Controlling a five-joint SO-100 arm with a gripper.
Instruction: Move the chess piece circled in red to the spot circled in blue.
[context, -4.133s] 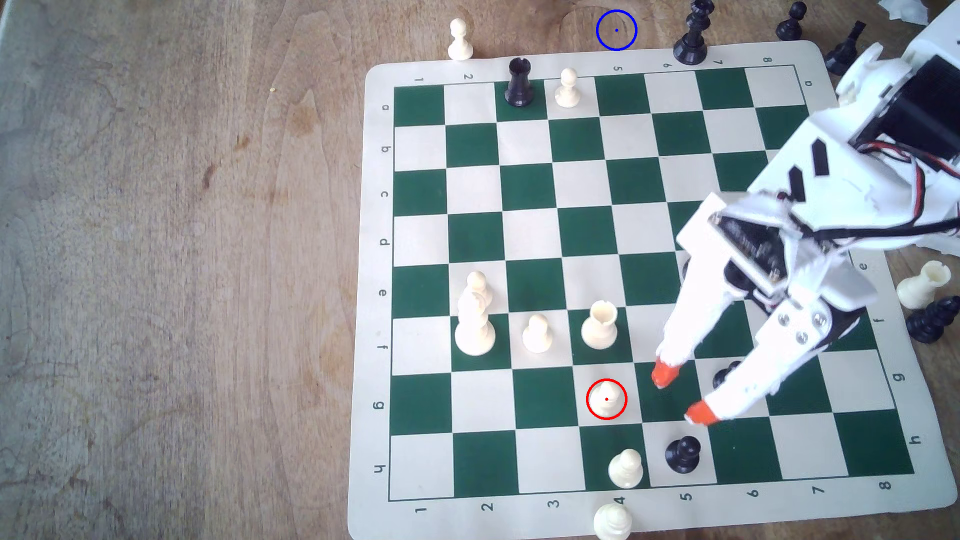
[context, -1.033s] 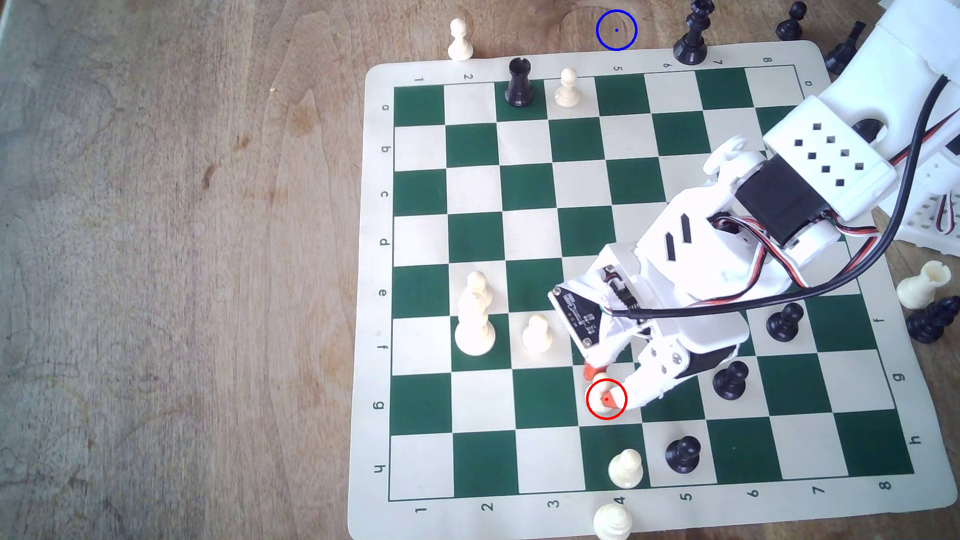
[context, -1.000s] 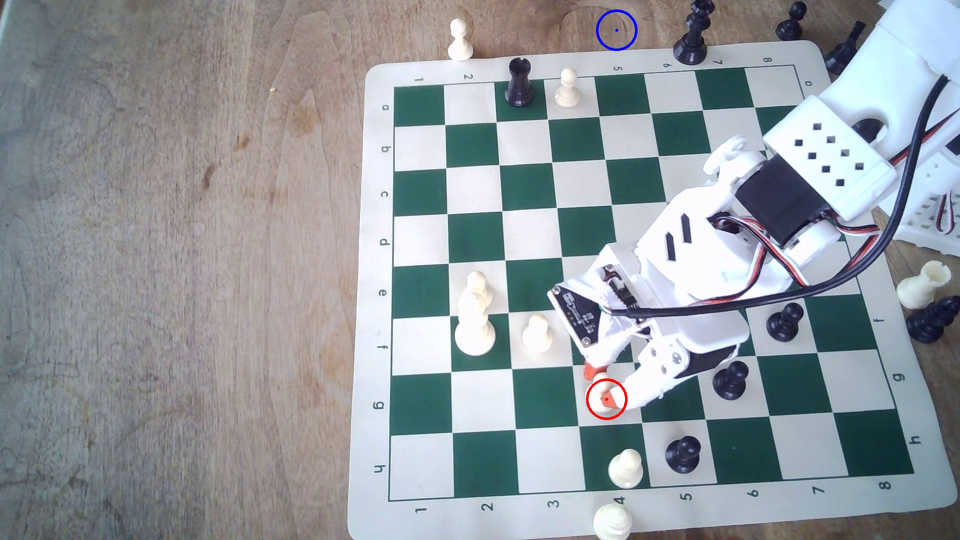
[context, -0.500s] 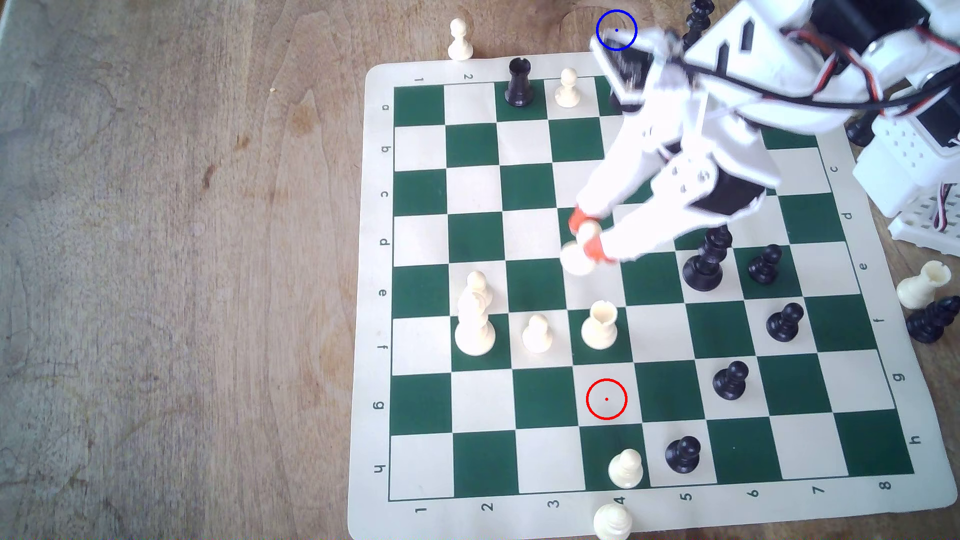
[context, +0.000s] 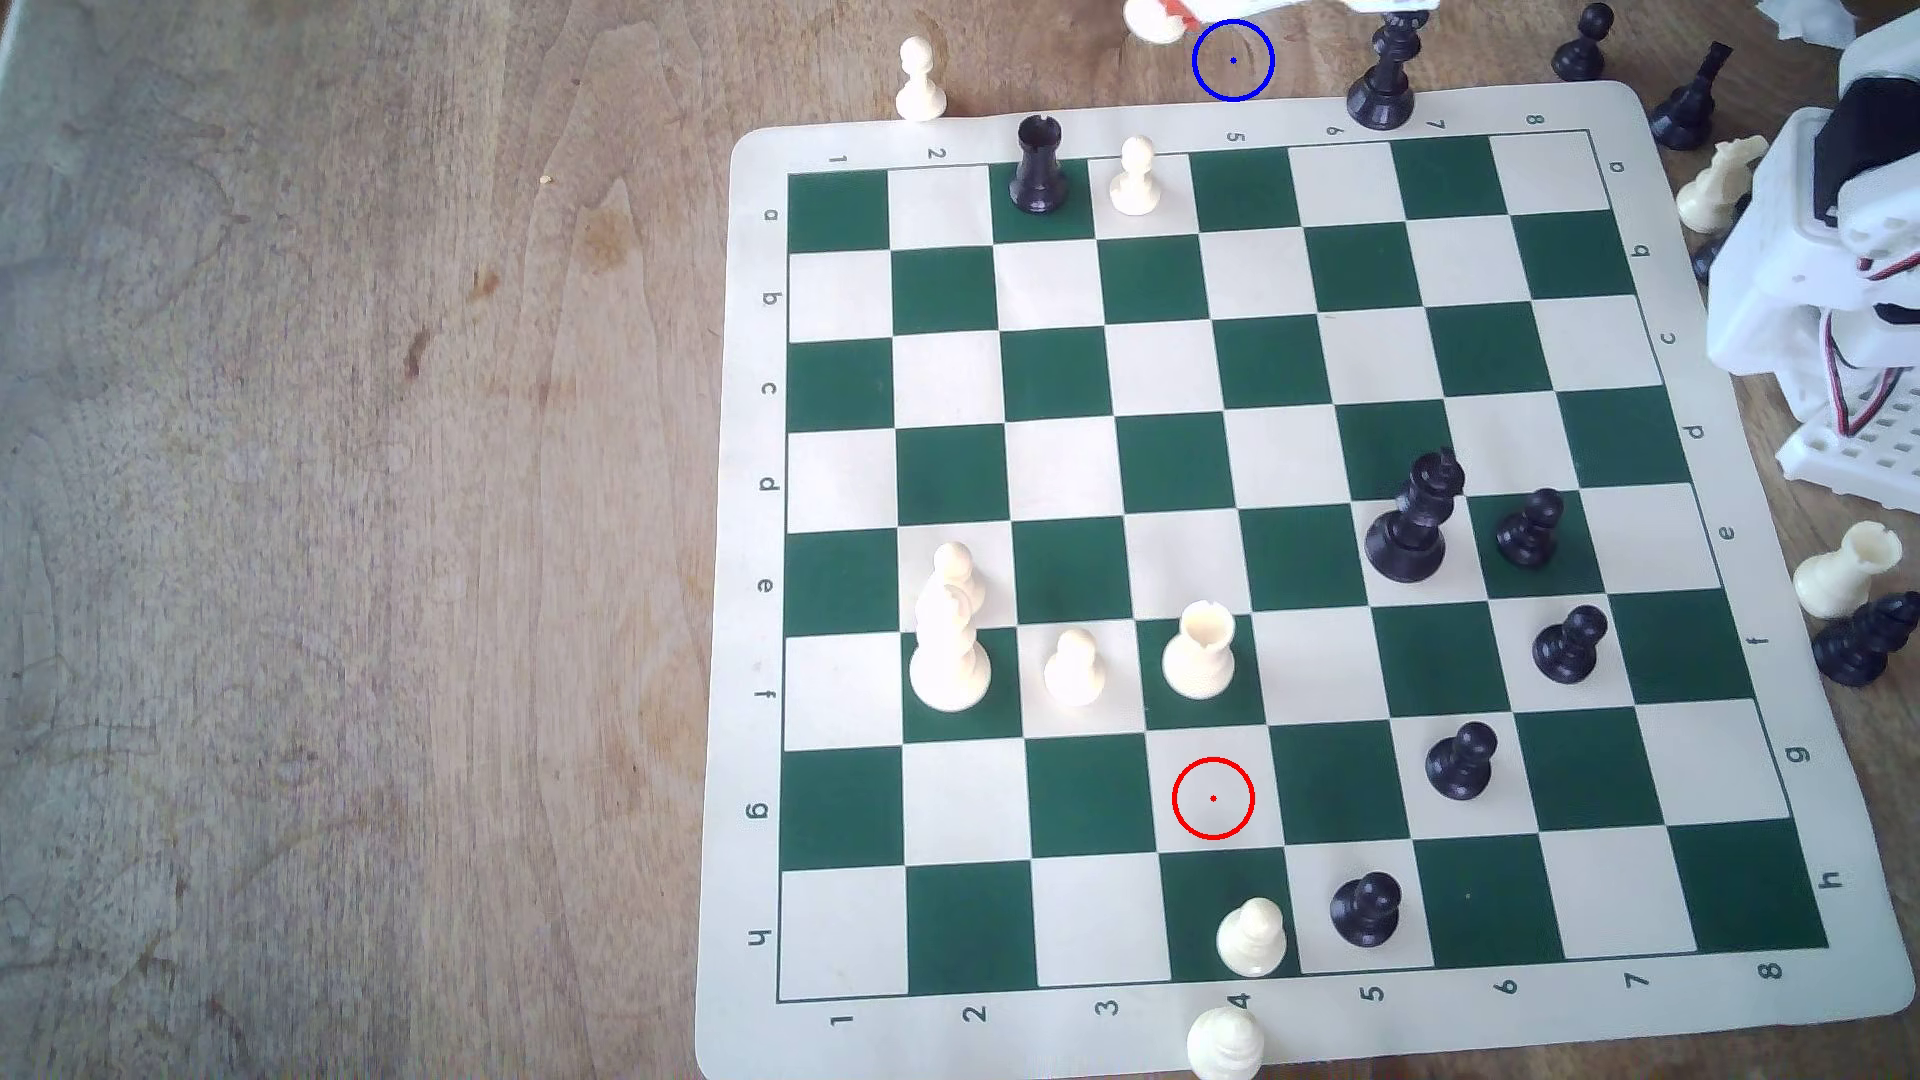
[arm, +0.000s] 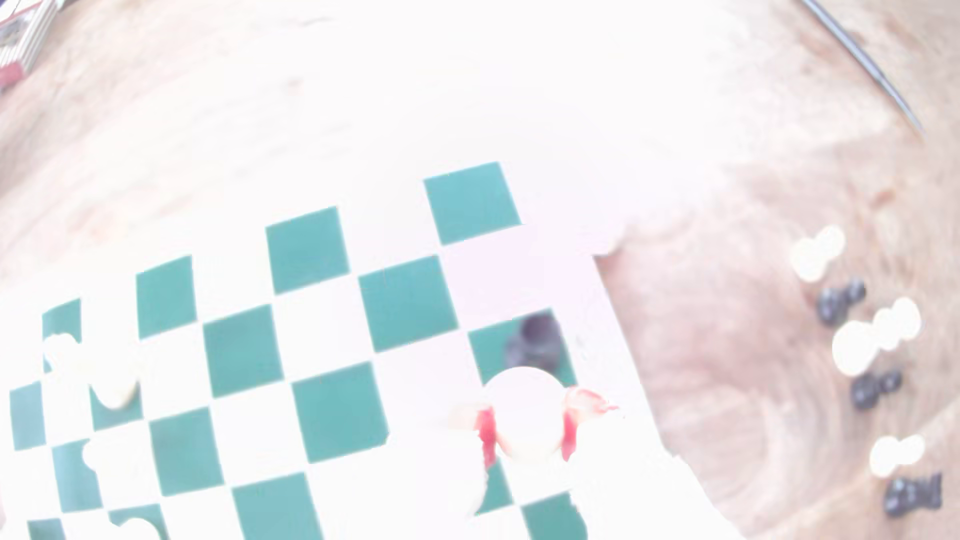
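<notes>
Orange-tipped gripper pinches the white pawn aloft near the blue-circled spot; lowering and release remain, while the red circle sits empty.

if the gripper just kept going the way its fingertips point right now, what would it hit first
Probably the chessboard. In the wrist view the gripper, shut on the white pawn, points down at squares beside a dark piece. The pawn's base would likely touch first; height is unclear in the overexposed picture.
</notes>
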